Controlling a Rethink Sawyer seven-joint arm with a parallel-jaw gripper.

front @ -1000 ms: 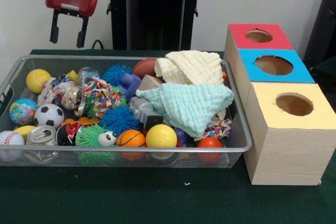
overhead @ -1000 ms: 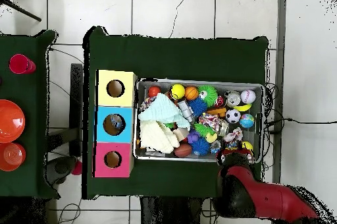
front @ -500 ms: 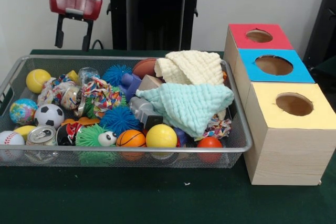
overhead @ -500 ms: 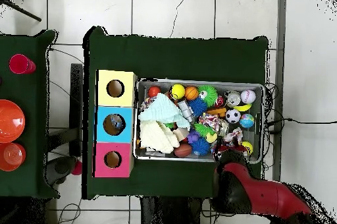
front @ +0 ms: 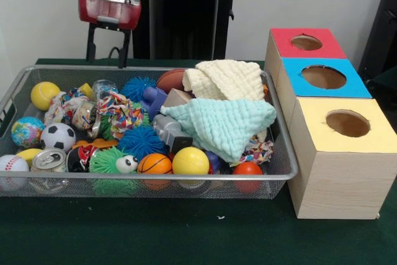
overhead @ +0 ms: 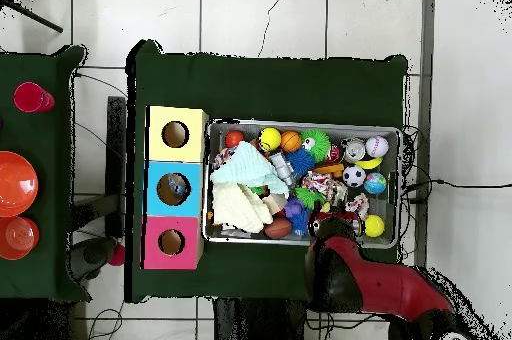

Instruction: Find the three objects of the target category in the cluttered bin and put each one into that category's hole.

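Note:
A wire mesh bin (front: 149,180) holds a jumble: a yellow ball (front: 44,94), a soccer ball (front: 57,136), a basketball (front: 154,164), a can (front: 48,160), blue spiky toys (front: 141,141), a rope toy (front: 121,113), a mint cloth (front: 223,122) and a cream cloth (front: 226,79). My gripper (front: 107,54) hangs open and empty above the bin's back rim, left of centre. In the overhead view the gripper (overhead: 333,224) sits over the bin's (overhead: 300,123) lower edge. Things under the cloths are hidden.
A wooden box to the right of the bin has a red-topped hole (front: 306,42), a blue-topped hole (front: 323,77) and a yellow-topped hole (front: 347,123). Orange bowls (overhead: 14,184) and a red cup (overhead: 30,97) stand on a separate table.
The gripper has travelled along the bin's back rim, rightward in the front view, staying open and empty. Nothing in the bin has shifted.

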